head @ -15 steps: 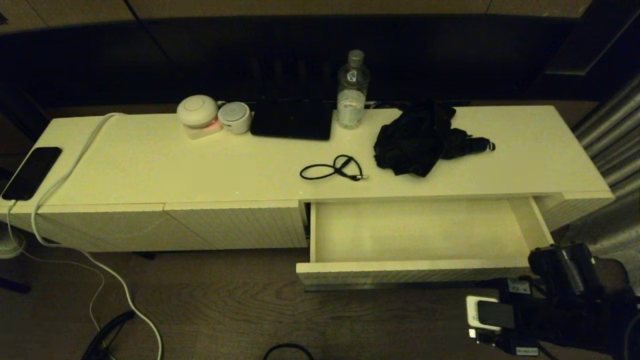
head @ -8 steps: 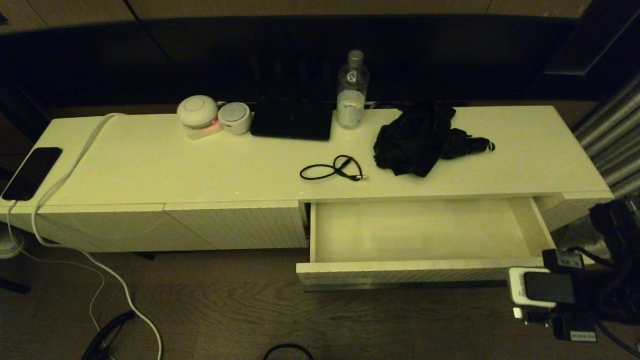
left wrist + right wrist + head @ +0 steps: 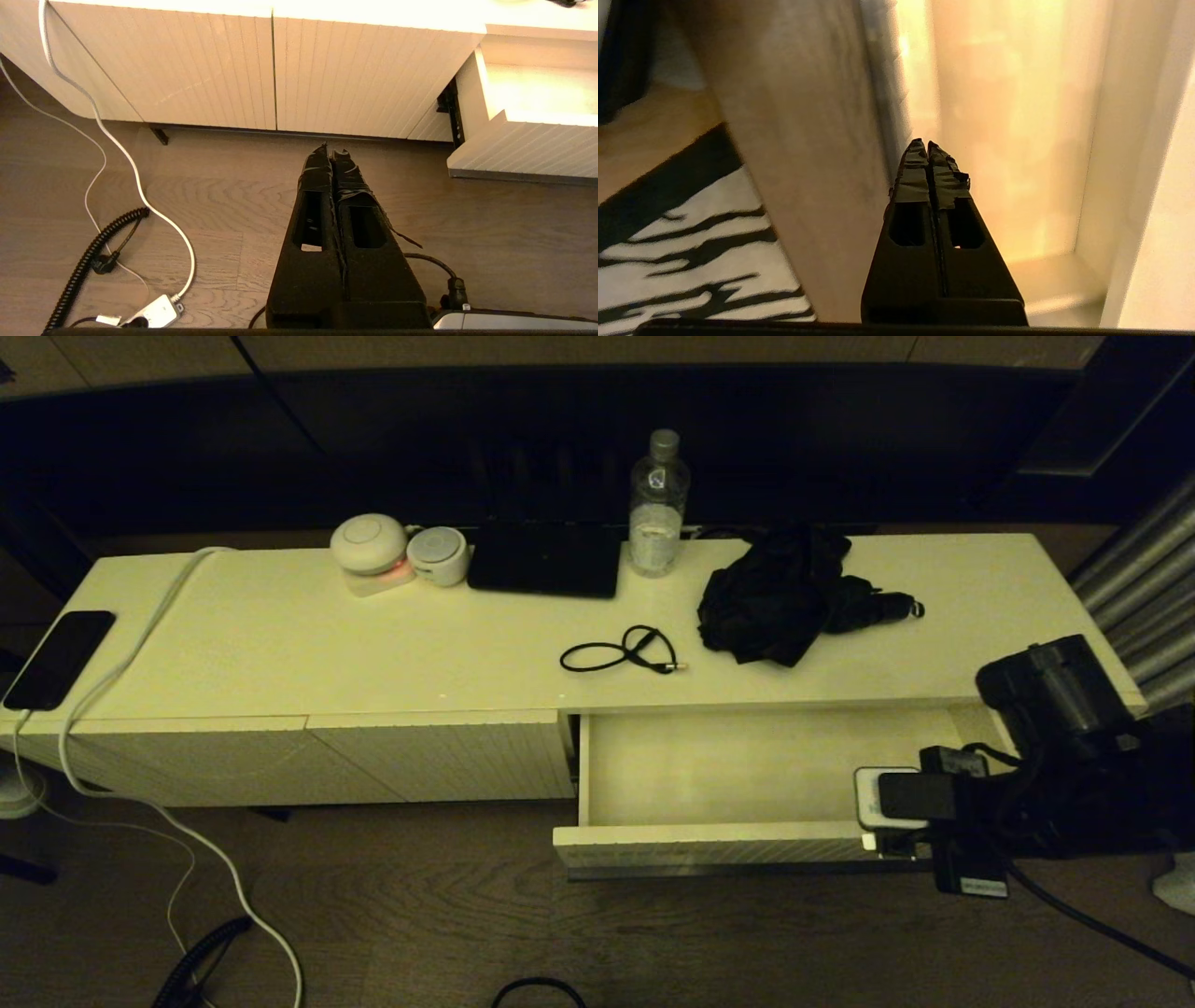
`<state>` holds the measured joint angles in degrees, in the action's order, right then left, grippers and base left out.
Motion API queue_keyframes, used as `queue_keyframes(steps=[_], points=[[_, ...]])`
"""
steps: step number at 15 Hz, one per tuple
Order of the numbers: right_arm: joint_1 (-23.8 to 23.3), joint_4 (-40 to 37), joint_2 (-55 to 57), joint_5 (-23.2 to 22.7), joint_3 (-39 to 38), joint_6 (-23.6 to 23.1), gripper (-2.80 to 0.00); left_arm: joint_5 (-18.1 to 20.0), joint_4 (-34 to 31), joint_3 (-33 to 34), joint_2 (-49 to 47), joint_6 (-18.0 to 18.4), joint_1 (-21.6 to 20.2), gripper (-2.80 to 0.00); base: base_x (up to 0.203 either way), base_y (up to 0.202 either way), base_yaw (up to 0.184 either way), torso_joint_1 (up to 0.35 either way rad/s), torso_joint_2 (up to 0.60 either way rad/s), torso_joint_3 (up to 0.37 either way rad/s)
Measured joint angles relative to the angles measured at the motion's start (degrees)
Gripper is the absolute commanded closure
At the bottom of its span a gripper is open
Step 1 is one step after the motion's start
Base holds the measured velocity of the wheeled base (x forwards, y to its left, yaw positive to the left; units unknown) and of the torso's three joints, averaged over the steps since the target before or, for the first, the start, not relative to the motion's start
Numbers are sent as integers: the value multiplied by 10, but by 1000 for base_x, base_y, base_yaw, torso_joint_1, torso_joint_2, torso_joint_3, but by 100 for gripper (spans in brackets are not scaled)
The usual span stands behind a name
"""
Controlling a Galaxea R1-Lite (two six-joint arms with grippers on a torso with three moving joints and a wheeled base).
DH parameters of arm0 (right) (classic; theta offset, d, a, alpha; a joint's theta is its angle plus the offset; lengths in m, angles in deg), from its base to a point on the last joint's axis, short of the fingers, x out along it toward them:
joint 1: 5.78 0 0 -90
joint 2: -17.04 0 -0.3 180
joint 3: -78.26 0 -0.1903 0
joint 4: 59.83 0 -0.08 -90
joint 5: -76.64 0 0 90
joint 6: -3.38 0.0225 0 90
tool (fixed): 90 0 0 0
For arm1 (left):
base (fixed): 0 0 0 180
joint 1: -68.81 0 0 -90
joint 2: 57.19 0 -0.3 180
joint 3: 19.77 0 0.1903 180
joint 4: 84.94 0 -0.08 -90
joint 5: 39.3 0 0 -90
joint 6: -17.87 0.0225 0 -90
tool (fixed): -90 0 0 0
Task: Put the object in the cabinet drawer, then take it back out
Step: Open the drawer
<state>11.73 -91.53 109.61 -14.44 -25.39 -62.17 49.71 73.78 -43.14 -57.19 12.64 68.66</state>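
The cabinet drawer (image 3: 709, 847) stands pulled out at the right half of the cream cabinet, and its white inside holds nothing. On the cabinet top above it lie a coiled black cable (image 3: 621, 651) and a crumpled black folding umbrella (image 3: 794, 597). My right arm (image 3: 1036, 747) hangs over the drawer's right front corner. In the right wrist view the right gripper (image 3: 927, 142) is shut and empty, pointing along the drawer's front edge (image 3: 885, 93). The left gripper (image 3: 332, 150) is shut and empty, low over the wooden floor before the ribbed panels; the head view does not show it.
Along the back of the cabinet top stand a water bottle (image 3: 658, 504), a dark tablet (image 3: 546, 560) and two round white devices (image 3: 392, 553). A phone (image 3: 58, 658) with a white cable lies at the left end. Cables trail on the floor (image 3: 140, 224).
My right arm has risen from the floor in front of the drawer's right end, swung out right, and now sits higher and further left over the drawer's right front corner.
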Motion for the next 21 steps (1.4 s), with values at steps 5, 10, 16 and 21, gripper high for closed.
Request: queue_keyframes(steps=[5,10,16,21], points=[[0,54,105,28,64,2,0,0,0,0,0,0,0,0,0,0,0,0,0,0],[-11,57,164,32,126,4,0,-1,0,0,0,0,0,0,0,0,0,0,0,0],[-12,50,178,39,124,18,0,0,0,0,0,0,0,0,0,0,0,0,0,0],[1,54,168,39,70,25,0,0,0,0,0,0,0,0,0,0,0,0,0,0]])
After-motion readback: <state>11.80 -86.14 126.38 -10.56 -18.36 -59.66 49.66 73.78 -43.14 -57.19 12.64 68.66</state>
